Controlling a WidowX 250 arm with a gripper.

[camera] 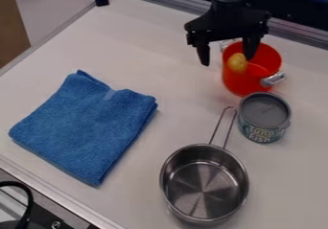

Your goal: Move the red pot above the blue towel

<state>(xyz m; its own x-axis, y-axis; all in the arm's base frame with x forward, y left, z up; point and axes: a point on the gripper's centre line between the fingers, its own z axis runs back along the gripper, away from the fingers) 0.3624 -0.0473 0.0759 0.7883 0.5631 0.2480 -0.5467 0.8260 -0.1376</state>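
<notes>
The black gripper (227,58) hangs at the upper right with its two fingers spread apart, one left of the pot and the other over the pot's opening. The red pot (242,83) stands upright below it, with silver handles on two sides and a yellow object (238,62) inside. Nothing is held between the fingers; whether they touch the pot I cannot tell. A folded blue towel (87,125) lies flat on the left of the table.
A tuna can (263,118) stands close to the pot on its front side. A metal saucepan (204,185) sits at the front right, its wire handle pointing back towards the can. A raised metal rail (291,31) runs along the back edge.
</notes>
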